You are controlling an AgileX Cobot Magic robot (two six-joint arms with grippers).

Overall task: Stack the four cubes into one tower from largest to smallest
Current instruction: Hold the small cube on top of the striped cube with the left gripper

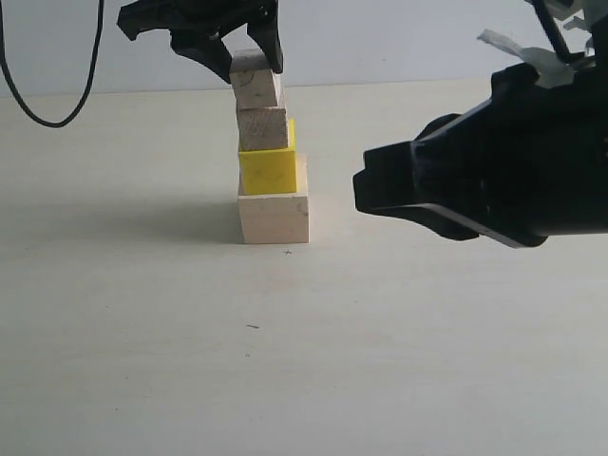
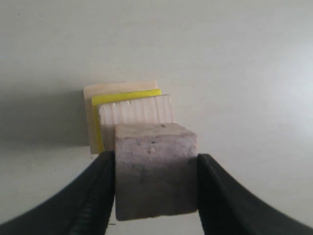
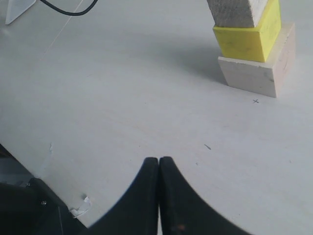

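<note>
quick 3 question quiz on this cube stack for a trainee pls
1. True or false: the right gripper holds a cube.
2. Which cube does the left gripper grip? A the smallest cube; B the yellow cube; C the largest cube.
3. Fill in: the yellow cube sits directly on the ____ cube.
Key: 1 false; 2 A; 3 largest.

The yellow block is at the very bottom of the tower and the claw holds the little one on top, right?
No. The exterior view shows the largest pale cube at the bottom; the yellow cube sits second, on it. The left gripper does hold the smallest cube on top.
</note>
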